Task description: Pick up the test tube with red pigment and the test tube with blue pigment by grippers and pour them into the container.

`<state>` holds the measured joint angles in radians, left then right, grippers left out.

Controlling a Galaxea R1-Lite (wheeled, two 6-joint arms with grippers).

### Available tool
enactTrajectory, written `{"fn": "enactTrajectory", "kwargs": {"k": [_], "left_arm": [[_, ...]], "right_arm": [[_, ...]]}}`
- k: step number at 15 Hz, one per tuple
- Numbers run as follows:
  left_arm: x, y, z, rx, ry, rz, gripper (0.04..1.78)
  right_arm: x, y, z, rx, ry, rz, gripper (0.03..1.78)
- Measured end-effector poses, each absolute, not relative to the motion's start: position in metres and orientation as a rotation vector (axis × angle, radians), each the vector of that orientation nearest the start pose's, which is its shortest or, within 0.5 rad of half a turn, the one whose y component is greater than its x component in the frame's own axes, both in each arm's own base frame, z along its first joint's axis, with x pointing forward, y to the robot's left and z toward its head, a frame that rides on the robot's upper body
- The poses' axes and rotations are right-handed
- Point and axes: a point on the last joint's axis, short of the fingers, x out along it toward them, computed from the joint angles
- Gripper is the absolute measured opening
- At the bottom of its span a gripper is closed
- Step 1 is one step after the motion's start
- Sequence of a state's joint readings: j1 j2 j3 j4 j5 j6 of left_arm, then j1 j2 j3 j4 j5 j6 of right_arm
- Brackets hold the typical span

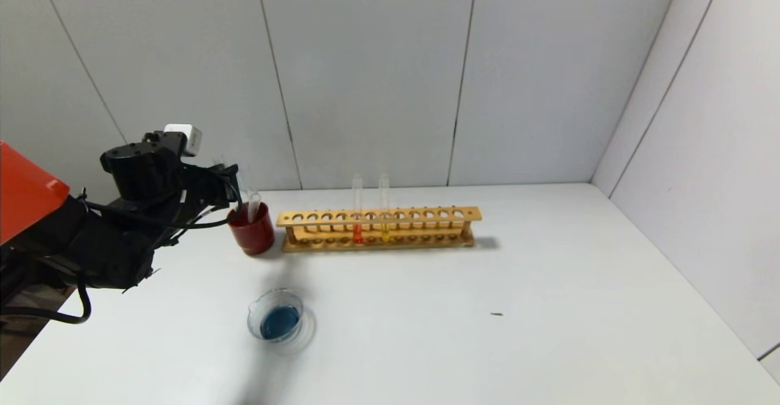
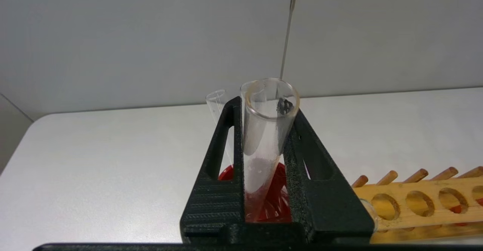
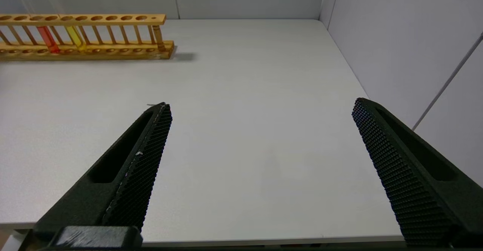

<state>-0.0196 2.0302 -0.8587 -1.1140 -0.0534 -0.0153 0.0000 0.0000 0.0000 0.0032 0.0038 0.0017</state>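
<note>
The clear tube point(image 2: 266, 141) in the left gripper point(image 2: 264, 168) is standing close to upright, long axis nearly vertical, open mouth pointing up and round end pointing down into the dark red cup point(image 1: 251, 229). The two black fingers point(image 2: 222, 175) are squeezing it from both sides, so that pincer is clamped on the tube. It looks empty now, just a faint film on the glass, and its lower end is getting lost against the red of the cup in the left wrist view, so I can't tell if it's touching the bottom. A second clear tube point(image 2: 216, 102) is leaning in the same cup, mostly hidden behind a finger.

The container point(image 1: 277, 318) is sitting on the white table point(image 1: 548, 307) nearer the robot than the cup, with teal-blue liquid pooling in it.

Just beside the cup, the wooden rack point(image 1: 378, 228) is running sideways across the table. The test tube with red pigment point(image 1: 357, 210) is standing straight up in it, mouth up, orange-red liquid at the bottom, with a yellow tube point(image 1: 384, 208) right next to it.

The right gripper point(image 3: 260, 149) is hanging over bare table, well away from the rack, fingers spread wide and gripping nothing. It isn't showing in the head view.
</note>
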Motion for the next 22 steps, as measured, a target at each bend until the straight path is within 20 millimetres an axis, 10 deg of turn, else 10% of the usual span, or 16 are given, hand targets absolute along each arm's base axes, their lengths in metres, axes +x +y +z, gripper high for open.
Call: {"fn": "enactTrajectory", "kwargs": {"k": [9, 14, 18, 22], "left_arm": [[0.374, -0.009, 0.128, -0.010, 0.069, -0.071, 1.58], [0.360, -0.015, 0.163, 0.010, -0.001, -0.089, 1.75], [0.310, -0.016, 0.215, 0.079, -0.089, -0.090, 1.75], [0.205, -0.011, 0.259, 0.130, -0.209, -0.081, 1.75]], "right_arm": [[-0.023, 0.000, 0.075, 0.002, 0.003, 0.004, 1.75], [-0.023, 0.000, 0.075, 0.002, 0.003, 0.004, 1.75], [-0.023, 0.000, 0.075, 0.002, 0.003, 0.004, 1.75], [-0.023, 0.000, 0.075, 0.002, 0.003, 0.004, 1.75]]}}
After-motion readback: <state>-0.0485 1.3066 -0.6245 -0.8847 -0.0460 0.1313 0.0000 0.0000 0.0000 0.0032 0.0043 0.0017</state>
